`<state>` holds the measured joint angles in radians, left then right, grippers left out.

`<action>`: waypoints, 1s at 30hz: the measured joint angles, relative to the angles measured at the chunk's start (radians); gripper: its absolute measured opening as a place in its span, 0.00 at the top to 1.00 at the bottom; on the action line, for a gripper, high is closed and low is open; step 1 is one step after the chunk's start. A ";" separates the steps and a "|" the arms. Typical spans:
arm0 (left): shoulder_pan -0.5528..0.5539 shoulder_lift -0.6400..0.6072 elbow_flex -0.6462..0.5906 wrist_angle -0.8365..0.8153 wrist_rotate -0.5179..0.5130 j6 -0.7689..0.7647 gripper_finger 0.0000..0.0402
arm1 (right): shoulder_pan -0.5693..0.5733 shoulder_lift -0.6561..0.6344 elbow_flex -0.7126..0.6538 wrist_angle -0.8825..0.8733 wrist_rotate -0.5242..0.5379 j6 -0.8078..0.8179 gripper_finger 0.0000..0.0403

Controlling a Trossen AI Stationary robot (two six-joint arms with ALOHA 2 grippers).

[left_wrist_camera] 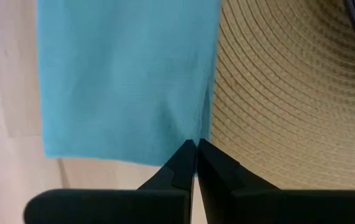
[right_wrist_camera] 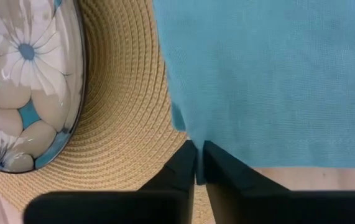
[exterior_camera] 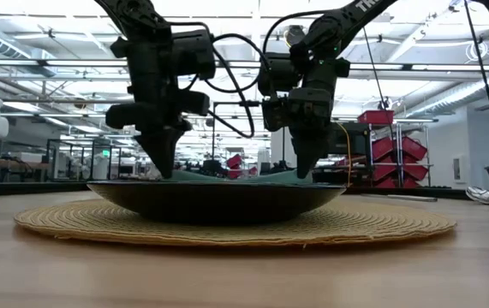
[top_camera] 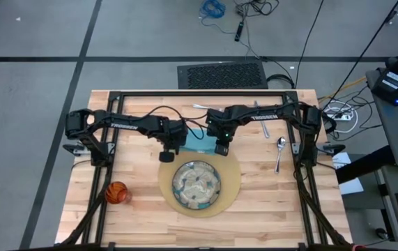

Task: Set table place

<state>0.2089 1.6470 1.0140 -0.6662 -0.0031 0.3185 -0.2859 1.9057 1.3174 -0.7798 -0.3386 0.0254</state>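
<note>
Centre of the high view: the napkin [top_camera: 200,143] is held just off the table, overlapping the mat [top_camera: 232,183] just above the plate [top_camera: 196,184]. We judge it light and limp; both grippers [left_wrist_camera: 196,144] [right_wrist_camera: 198,145] pinch its corners closed.

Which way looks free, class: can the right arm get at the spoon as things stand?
Probably yes. The spoon lies alone on bare table on the right arm's own side, nothing over it. But the right hand is pinched on the napkin corner, so it must let go first.
</note>
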 joint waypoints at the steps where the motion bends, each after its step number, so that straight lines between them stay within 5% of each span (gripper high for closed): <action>1: 0.000 0.000 0.000 0.005 -0.006 0.000 1.00 | 0.000 0.000 0.000 0.001 0.000 0.000 0.93; 20: 0.000 0.000 0.119 -0.192 -0.041 -0.103 0.75 | -0.003 0.002 0.014 -0.078 0.001 0.006 0.47; 25: 0.001 0.000 0.176 -0.222 -0.228 -0.008 0.75 | -0.016 0.002 0.114 -0.185 0.018 -0.027 0.45; 28: 0.012 0.001 0.176 -0.245 -0.419 -0.015 0.75 | -0.016 0.002 0.193 -0.279 0.176 -0.053 0.46; 30: 0.027 0.011 0.176 -0.285 -0.451 -0.045 0.75 | -0.020 0.001 0.231 -0.365 0.281 -0.078 0.47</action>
<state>0.2355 1.6577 1.1896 -0.9516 -0.4538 0.2739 -0.3057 1.9064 1.5483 -1.1446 -0.0576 -0.0523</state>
